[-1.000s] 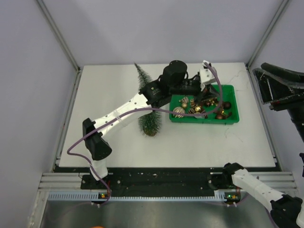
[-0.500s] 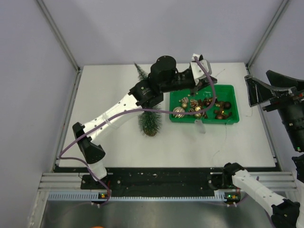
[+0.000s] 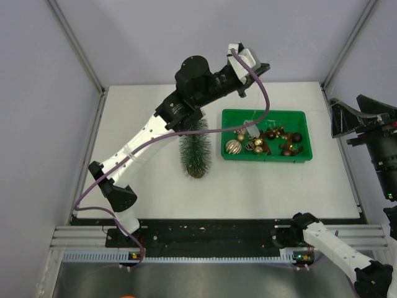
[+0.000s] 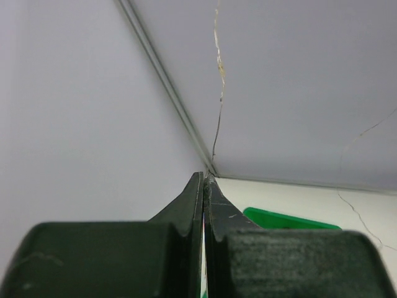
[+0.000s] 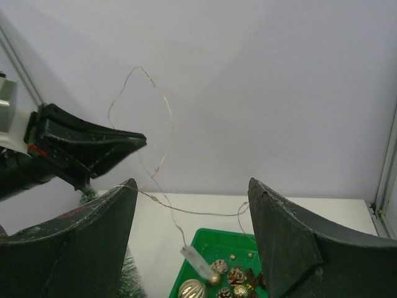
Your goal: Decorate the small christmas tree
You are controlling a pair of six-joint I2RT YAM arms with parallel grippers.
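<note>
The small christmas tree (image 3: 196,152) stands upright on the white table, left of the green tray; my left arm hides its top. Raised high over the table's far edge, my left gripper (image 3: 265,66) (image 4: 205,177) is shut on a thin light wire (image 4: 218,93) (image 5: 162,112). A small clear pack (image 3: 254,128) (image 5: 197,261) dangles from the wire above the tray. My right gripper (image 3: 335,118) (image 5: 192,183) hovers open at the right, facing the wire, which runs across between its fingertips. The right wrist view shows the tree's edge (image 5: 129,280) low on the left.
The green tray (image 3: 267,115) (image 5: 206,238) (image 4: 291,220) holds gold balls, pine cones and dark ornaments. Enclosure walls stand close behind and on both sides. The left arm's cable (image 3: 263,105) loops over the tray's back.
My left gripper rose and swung back-left with the wire, so the clear pack lifted from in front of the tray to above it. The right gripper opened wider and shifted slightly.
</note>
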